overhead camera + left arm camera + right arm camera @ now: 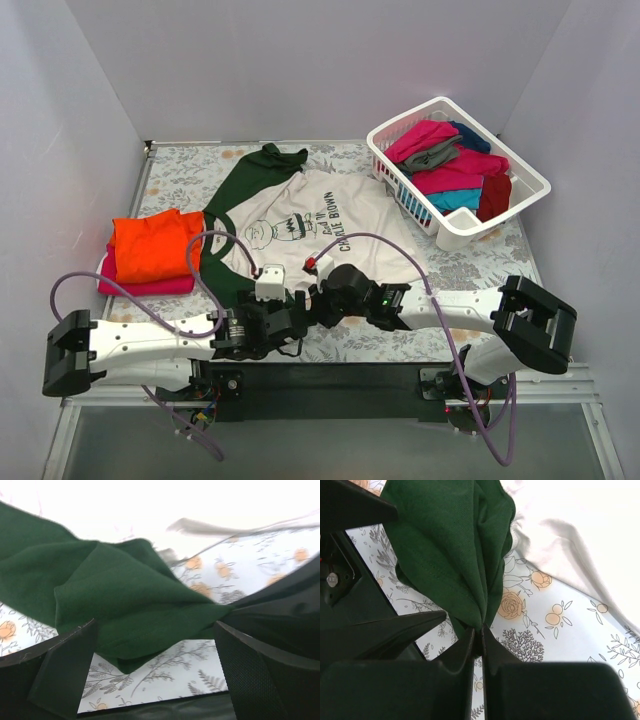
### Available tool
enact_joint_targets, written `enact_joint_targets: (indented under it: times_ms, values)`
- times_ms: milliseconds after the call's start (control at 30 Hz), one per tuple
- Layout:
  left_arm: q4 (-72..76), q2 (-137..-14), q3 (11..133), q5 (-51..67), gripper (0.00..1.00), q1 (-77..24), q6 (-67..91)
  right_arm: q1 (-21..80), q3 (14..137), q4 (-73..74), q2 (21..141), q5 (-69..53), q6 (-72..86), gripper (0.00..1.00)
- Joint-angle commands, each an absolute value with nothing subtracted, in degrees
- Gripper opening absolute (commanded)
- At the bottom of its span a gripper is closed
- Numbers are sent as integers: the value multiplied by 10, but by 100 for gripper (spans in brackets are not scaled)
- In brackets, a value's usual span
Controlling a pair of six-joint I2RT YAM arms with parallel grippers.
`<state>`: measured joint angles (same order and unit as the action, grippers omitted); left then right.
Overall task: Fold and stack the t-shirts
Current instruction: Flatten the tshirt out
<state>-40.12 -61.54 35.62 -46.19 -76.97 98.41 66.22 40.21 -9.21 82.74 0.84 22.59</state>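
Note:
The cream-white t-shirt [320,220] with the cartoon-face print lies spread at the table's middle, one dark green sleeve [252,172] at the far side. Its near green sleeve [450,555] is pinched between my right gripper's [481,632] shut jaws, low over the table cover. My left gripper [155,630] is open, with its fingers either side of the same sleeve's hem [125,615], not closed on it. Both grippers meet at the shirt's near left edge: the left [290,320] and the right [318,300]. A folded orange shirt [152,245] lies on a magenta one [145,285] at the left.
A white slatted basket [455,228] at the back right holds several shirts, magenta [455,172], grey, teal, dark red and navy. The grey floral table cover [470,262] runs to the black front edge close under both grippers. White walls enclose three sides.

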Motion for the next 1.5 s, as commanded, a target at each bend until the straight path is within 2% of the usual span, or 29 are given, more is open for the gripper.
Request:
enact_joint_targets:
  times_ms: [0, 200, 800, 967, 1467]
  values:
    - [-365, -554, 352, -469, 91, -767, 933, 658, 394, -115, 812, -17, 229, 1]
    - [-349, -581, 357, -441, 91, -767, 896, 657, 398, -115, 815, -26, 226, 1]
    - [-438, -708, 413, -487, 91, -763, 977, 654, 373, -116, 768, -44, 229, 1]
    - [-566, -749, 458, -533, 90, -763, 1114, 650, 369, -115, 764, -44, 227, 1]
    - [-754, -669, 459, -519, 88, -763, 1325, 621, 338, -115, 728, -47, 226, 1]
